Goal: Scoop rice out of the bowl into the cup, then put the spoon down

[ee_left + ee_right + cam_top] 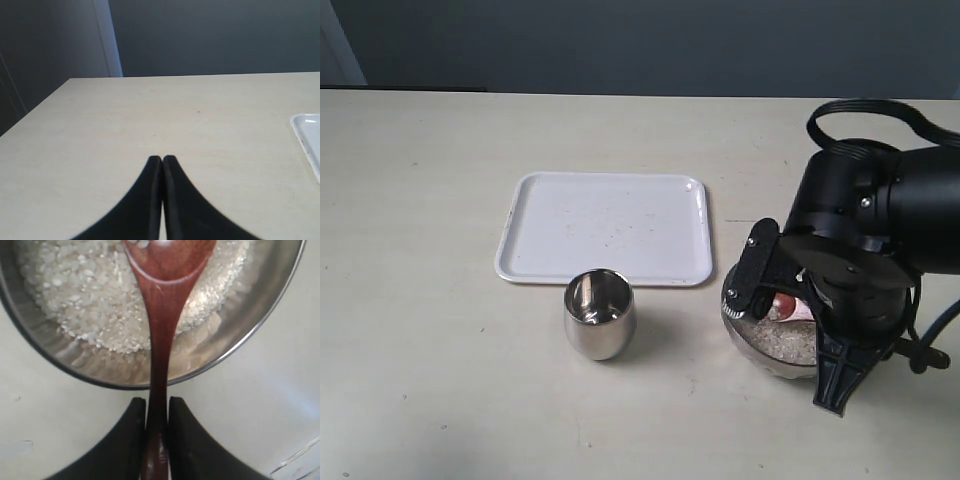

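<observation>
Right wrist view: the right gripper (pixel 156 402) has its jaws clamped on the handle of the spoon (pixel 162 315), whose oval head lies over the rice (pixel 75 295) inside the bowl (pixel 250 325). In the exterior view the cup (pixel 599 314) stands upright on the table (pixel 420 300), left of the bowl and just in front of the white tray (pixel 605 225). The left gripper (pixel 162 161) hangs over the table — jaws pressed together.

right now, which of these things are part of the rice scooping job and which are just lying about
Part of the job:
rice
bowl holding it
spoon
cup
right end effector, shut on the spoon's handle

Just lying about:
white tray near the cup
left end effector, shut on nothing above the table
</observation>
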